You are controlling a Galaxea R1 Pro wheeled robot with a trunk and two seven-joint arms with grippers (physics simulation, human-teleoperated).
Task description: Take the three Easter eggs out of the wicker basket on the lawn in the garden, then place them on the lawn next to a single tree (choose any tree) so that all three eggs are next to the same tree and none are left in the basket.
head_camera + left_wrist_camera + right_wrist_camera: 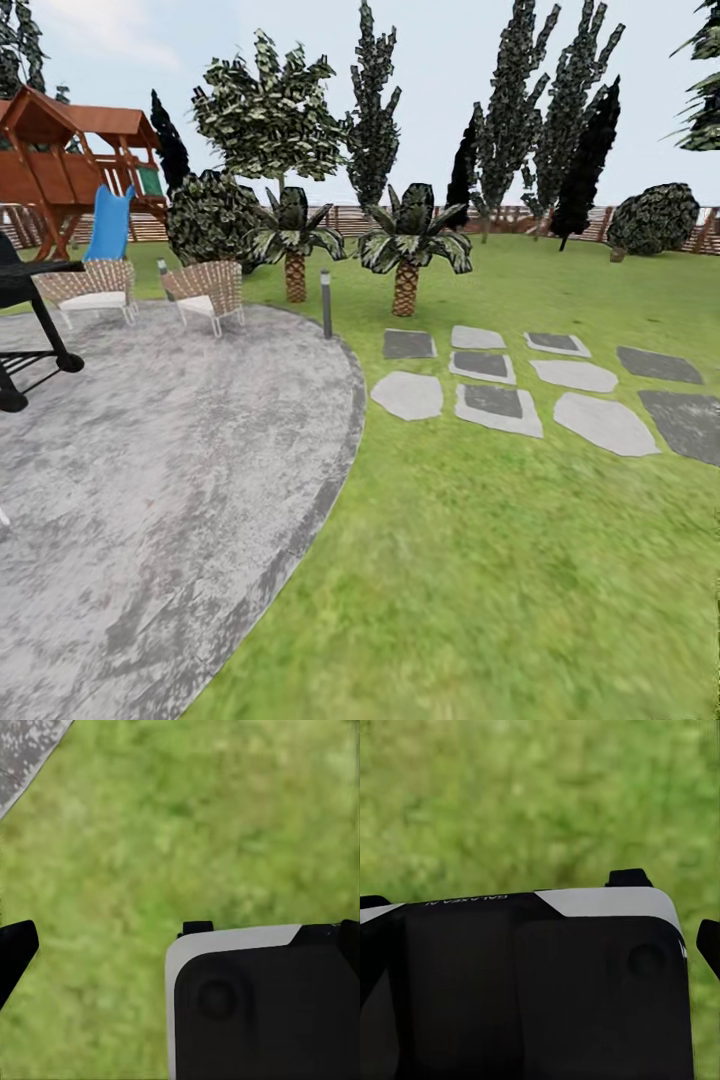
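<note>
The lawn (pixel 520 560) spreads from 6 to 3 o'clock. A grey round patio (pixel 150 480) fills 8 o'clock, paving stones (pixel 540 385) lie at 2, two short palms (pixel 405 245) stand near 12.

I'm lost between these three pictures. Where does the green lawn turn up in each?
Head view: the lawn covers the right and lower part, bordering the round grey patio.
Left wrist view: the lawn spreads beyond a black-and-white robot part, with a patio corner at the edge.
Right wrist view: the lawn lies beyond the same kind of part.
Shared landmark: the patio edge links head and left wrist views.
</note>
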